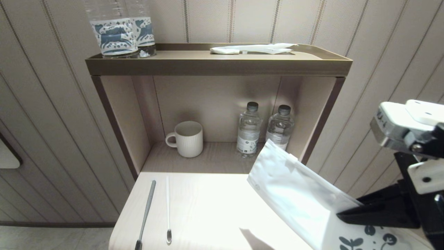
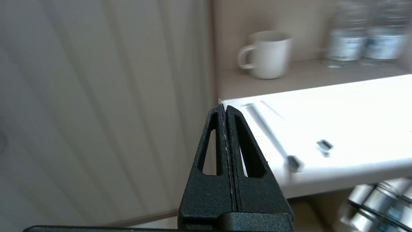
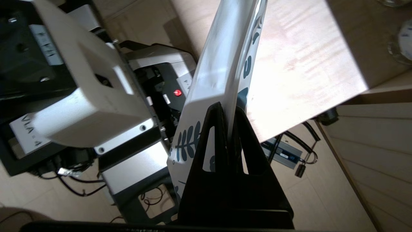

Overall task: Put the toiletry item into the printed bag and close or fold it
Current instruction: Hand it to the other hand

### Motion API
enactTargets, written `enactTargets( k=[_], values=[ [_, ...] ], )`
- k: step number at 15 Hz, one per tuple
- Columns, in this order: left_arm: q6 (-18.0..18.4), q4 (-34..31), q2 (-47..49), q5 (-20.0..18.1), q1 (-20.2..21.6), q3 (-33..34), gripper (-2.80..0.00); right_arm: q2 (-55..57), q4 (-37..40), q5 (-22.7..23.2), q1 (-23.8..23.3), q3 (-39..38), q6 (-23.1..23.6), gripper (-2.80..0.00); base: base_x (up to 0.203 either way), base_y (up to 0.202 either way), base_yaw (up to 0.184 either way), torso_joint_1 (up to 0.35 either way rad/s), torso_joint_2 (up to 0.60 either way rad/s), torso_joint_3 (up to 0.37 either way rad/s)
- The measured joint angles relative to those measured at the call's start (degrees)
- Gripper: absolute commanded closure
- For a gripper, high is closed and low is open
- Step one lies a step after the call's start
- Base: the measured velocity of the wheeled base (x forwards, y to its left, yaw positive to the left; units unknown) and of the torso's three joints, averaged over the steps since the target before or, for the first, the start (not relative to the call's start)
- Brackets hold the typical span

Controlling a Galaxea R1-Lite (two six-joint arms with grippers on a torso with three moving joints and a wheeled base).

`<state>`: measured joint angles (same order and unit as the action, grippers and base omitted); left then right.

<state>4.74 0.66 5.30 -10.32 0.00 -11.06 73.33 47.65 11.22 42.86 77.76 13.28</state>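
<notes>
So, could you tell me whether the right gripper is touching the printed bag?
Touching. In the right wrist view the right gripper is shut on the printed bag, whose edge runs between the fingers; the head view shows the bag held above the table.

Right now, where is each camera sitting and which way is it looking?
Head view: up on the robot's head, looking forward and down at the tabletop and shelf; shows the right gripper holding the printed bag.
Left wrist view: behind the shut left gripper, facing the mug.
Right wrist view: behind the right gripper, looking down past the bag at the robot's base.
Head and left wrist views share the mug and two toothbrushes.
</notes>
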Motion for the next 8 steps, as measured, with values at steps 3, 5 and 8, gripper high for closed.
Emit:
enactTargets(
  k=[3, 5, 8],
  values=[
    [-1.0, 0.1, 8.7, -8.1, 0.0, -5.5, 0.00, -1.9, 2.5, 0.7, 2.0, -0.6, 0.2, 0.00, 0.000, 0.000, 0.000, 0.000, 0.00, 0.000],
    [-1.6, 0.1, 16.4, -14.5, 0.0, -10.1, 0.00, -2.2, 5.4, 0.3, 3.8, 0.6, 0.3, 0.00, 0.000, 0.000, 0.000, 0.000, 0.00, 0.000],
    [-1.8, 0.1, 28.3, -24.8, 0.0, -18.2, 0.00, -1.3, 9.8, 0.2, 5.2, 3.9, 1.3, 0.00, 0.000, 0.000, 0.000, 0.000, 0.00, 0.000]
  ],
)
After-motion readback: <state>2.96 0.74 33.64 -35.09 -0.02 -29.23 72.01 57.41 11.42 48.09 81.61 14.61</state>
